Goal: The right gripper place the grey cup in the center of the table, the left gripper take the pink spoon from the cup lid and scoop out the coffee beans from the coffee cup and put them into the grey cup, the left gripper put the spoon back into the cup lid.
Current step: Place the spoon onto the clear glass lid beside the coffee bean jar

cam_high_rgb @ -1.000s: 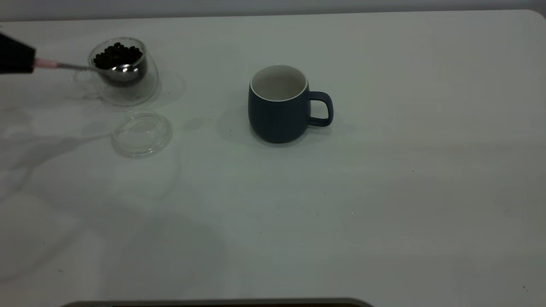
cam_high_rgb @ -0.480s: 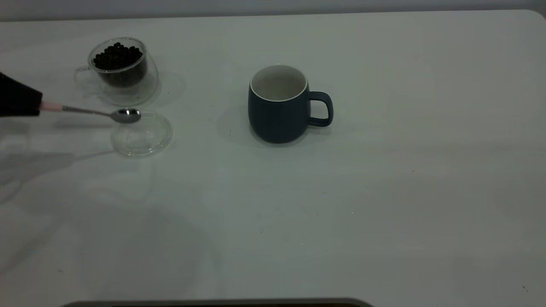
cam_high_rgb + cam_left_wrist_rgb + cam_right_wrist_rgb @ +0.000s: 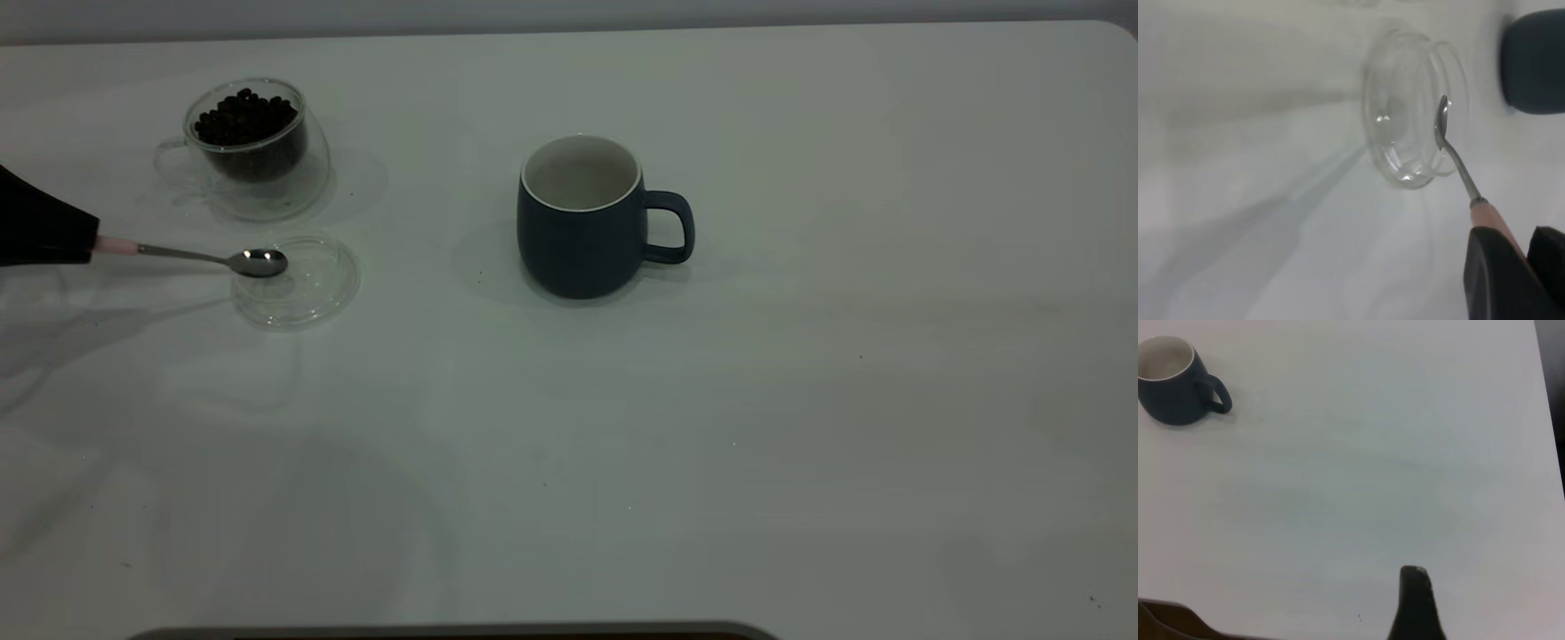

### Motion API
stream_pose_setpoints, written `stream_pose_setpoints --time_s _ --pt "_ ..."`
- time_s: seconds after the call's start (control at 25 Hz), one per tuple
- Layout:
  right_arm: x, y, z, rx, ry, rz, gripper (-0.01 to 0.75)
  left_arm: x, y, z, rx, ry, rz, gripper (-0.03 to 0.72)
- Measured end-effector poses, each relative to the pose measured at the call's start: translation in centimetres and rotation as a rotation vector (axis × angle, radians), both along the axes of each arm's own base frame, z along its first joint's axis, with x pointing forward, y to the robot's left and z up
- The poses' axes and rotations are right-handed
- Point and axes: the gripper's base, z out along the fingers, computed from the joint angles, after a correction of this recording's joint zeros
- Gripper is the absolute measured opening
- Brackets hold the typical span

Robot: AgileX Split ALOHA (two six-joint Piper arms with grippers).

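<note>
My left gripper [image 3: 82,241] comes in from the left edge, shut on the pale handle of the pink spoon [image 3: 187,255]. The spoon's shiny bowl shows no beans and lies over the left rim of the clear cup lid [image 3: 313,286]; in the left wrist view the pink spoon [image 3: 1460,170] reaches across the cup lid [image 3: 1401,113] from the left gripper [image 3: 1515,243]. Behind the lid stands the coffee cup [image 3: 267,182] with its coffee beans [image 3: 244,116]. The grey cup [image 3: 578,240] stands upright mid-table, handle to the right. The right gripper [image 3: 1417,603] hangs over bare table, far from the grey cup [image 3: 1175,393].
The white table [image 3: 800,400] spreads wide to the right and front of the grey cup. Its far edge runs just behind the coffee cup, and a rounded corner lies at the back right. A dark strip borders the near edge.
The left gripper has carried the spoon from the coffee cup's rim toward the front, then lowered it until the bowl lies at the cup lid's left rim. Nothing else moved.
</note>
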Motion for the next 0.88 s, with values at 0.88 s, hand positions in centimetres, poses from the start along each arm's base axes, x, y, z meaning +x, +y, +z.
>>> stream_pose_setpoints --time_s 0.88 --pt "0.0 0.0 0.0 0.0 0.0 0.0 0.588 0.9 -3.0 -2.3 -0.016 0.036 0.008 0.138"
